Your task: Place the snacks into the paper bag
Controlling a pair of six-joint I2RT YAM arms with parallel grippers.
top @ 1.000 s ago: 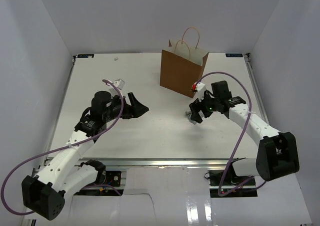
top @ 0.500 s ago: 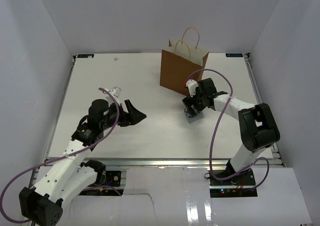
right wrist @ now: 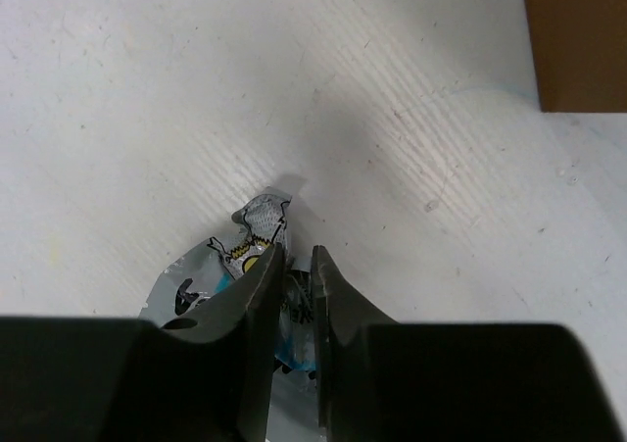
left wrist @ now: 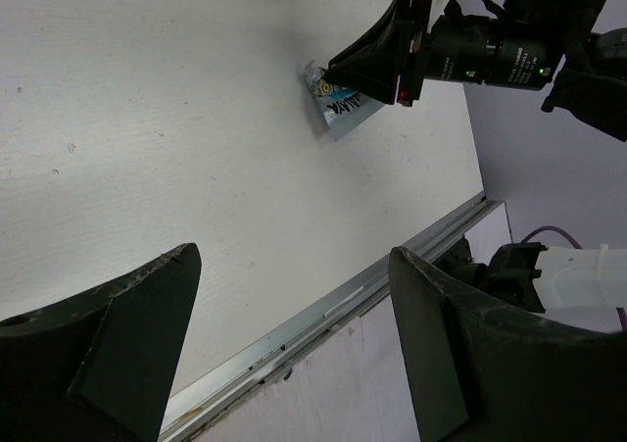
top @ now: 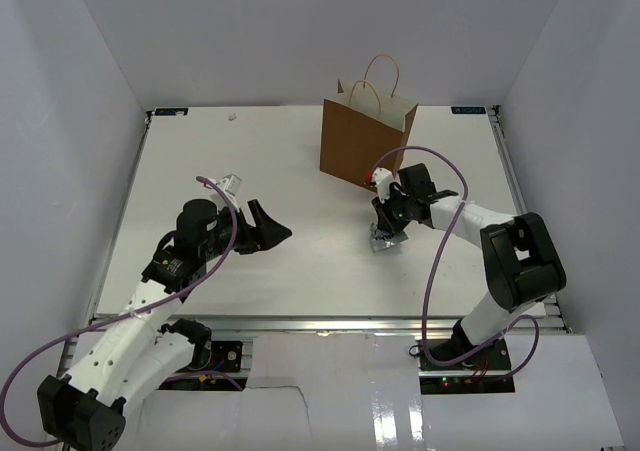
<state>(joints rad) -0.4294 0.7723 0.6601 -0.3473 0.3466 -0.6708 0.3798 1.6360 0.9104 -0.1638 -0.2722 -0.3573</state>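
Snack: silver foil, printed in blue, yellow and black.
Bag: plain brown kraft, with paler tan handles and a lighter inside.
Table: white, with faint grain lines and a few dark specks close up.
Left end effector and right end effector: matte black.
Left arm and right arm: white links, black joints.
Cables: purple.
Red patch on the right wrist.
Green lights on the right arm.
Rail: bare silver metal.
Walls: pale grey-lilac.
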